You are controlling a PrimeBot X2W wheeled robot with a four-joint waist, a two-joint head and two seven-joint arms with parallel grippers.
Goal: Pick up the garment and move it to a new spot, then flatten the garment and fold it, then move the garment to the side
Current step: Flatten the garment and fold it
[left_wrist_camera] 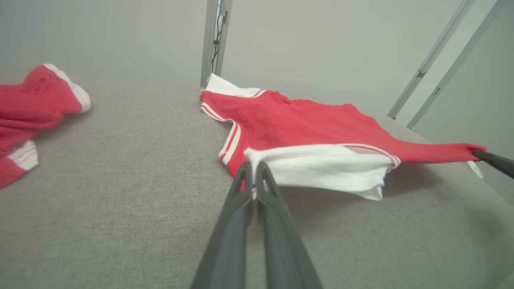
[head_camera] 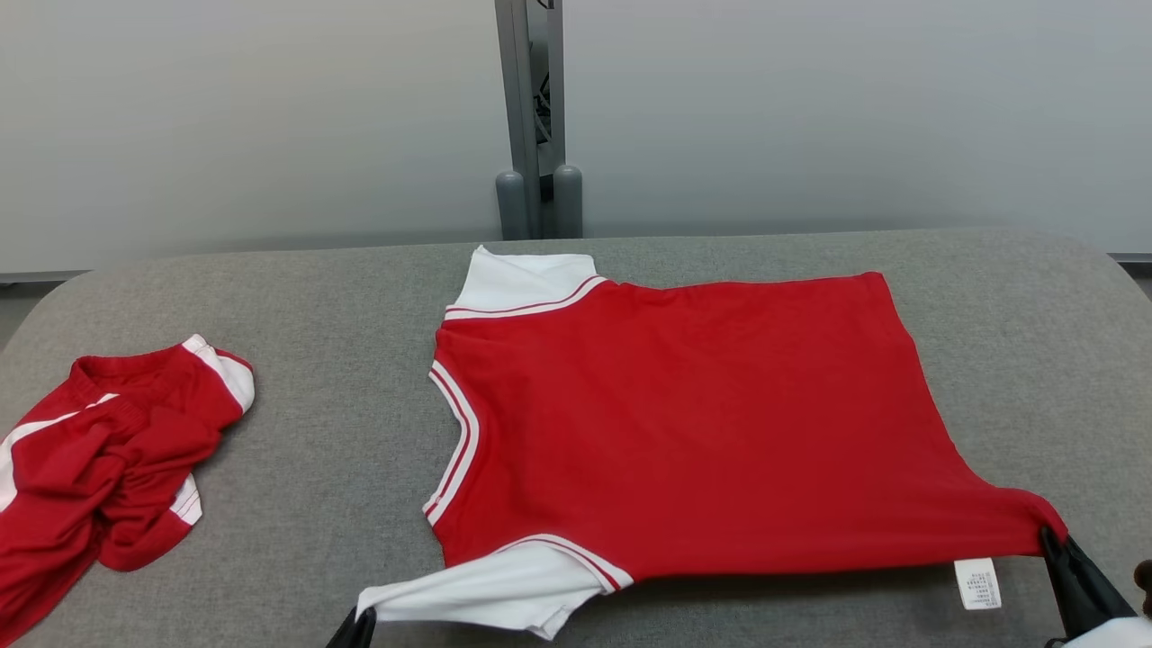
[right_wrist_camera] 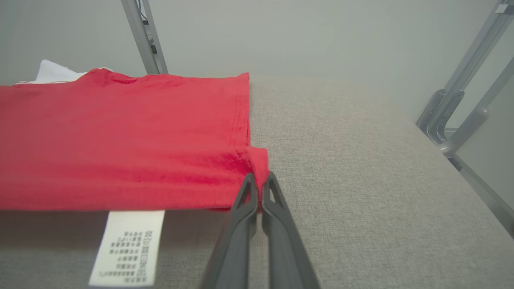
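Spread flat over the middle and right of the grey fabric counter (head_camera: 315,405): a red knit jersey with white sleeves and striped trim (head_camera: 684,423), neckline to the left, hem to the right. Near left, left fingers (left_wrist_camera: 235,224) closed tight on the edge of the near white sleeve. Near right, right fingers (right_wrist_camera: 237,233) pinched shut on the near hem corner, raised slightly off the counter. Just beside that corner, a white printed care label (head_camera: 978,583). At the left edge, well apart, a crumpled red-and-white garment (head_camera: 99,459).
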